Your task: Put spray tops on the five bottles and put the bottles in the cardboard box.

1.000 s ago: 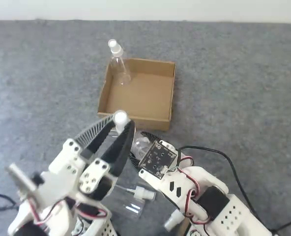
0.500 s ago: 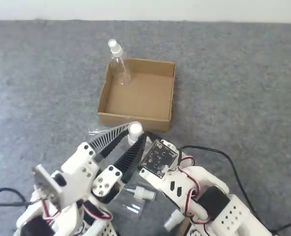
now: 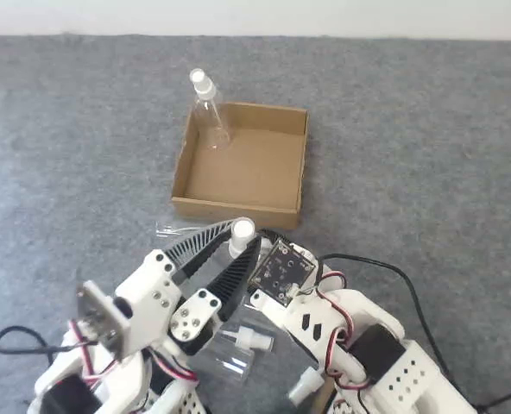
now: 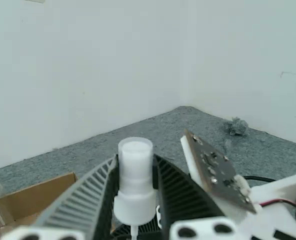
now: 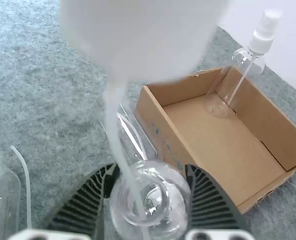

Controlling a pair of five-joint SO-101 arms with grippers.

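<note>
The left gripper (image 4: 135,162) was clamped on a spray top (image 4: 135,175), nozzle end up. Its dip tube (image 5: 119,125) hung straight below the jaws, and the lower end looked to be inside the mouth of an open bottle (image 5: 150,215). That bottle stood upright directly beneath the left gripper, pinched at its sides between the fingers of the right gripper (image 5: 148,202). The likeliest failure, as I judged it, was misalignment — a top lowered off-centre or tilted would catch its collar on the bottle's rim instead of seating, and the thin tube could buckle. A hard push could also make the light, smooth bottle slide down through the right gripper's fingers or twist out of them. The right wrist view showed the tube entering the neck, which the high view hid under the left gripper's fingers. It also showed the cardboard box (image 5: 223,135) just beyond the right gripper, with one capped bottle (image 5: 240,65) standing in a far corner. The left wrist view made plain how the fingers closed round the top's collar — the high view instead gave the two grippers stacked close before the box's near wall.
</note>
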